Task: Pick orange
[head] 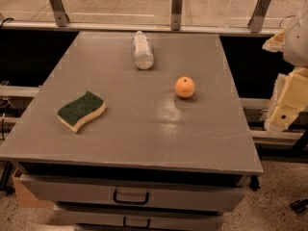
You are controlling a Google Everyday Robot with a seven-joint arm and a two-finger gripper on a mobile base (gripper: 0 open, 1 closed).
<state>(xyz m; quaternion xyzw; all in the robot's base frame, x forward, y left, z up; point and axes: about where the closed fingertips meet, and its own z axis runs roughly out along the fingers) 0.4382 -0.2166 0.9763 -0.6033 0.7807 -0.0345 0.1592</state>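
The orange [185, 87] is a small round fruit with a dark stem dimple on top. It sits on the grey tabletop [144, 129], right of the middle. My gripper [285, 110] is cream-coloured and hangs at the right edge of the view, beyond the table's right side. It is well to the right of the orange and slightly nearer, and it does not touch the orange.
A green-and-yellow sponge [82, 110] lies on the left of the table. A clear plastic bottle [143, 50] lies on its side at the back middle. Drawers with handles [131, 197] are below the front edge. A railing with metal posts [176, 8] runs behind the table.
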